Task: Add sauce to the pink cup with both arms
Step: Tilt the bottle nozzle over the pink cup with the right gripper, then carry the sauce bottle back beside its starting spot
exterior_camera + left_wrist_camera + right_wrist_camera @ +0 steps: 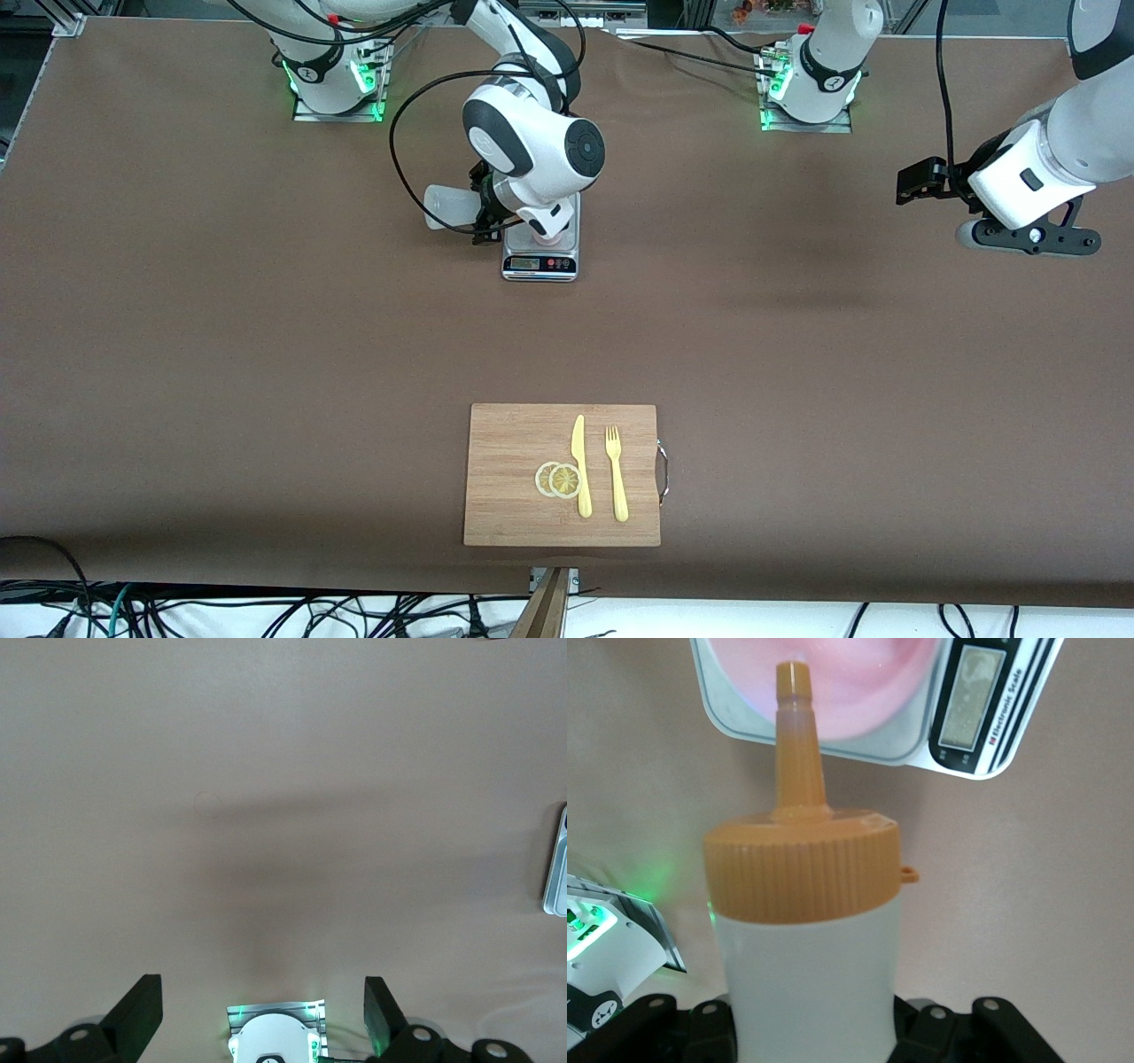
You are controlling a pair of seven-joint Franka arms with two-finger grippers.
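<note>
Above the kitchen scale (540, 257), we see the right gripper (485, 208) clamped tight around the sauce bottle (804, 930), tipped sideways with its orange nozzle (796, 735) aimed at the pink cup (833, 682) standing on the scale's platform. Well away from the scale, toward the left arm's end of the table (221, 354), the left gripper (263, 1014) waits over bare tabletop, jaws spread wide and empty. Nearer the front camera than the scale lies a cutting board (505, 496).
</note>
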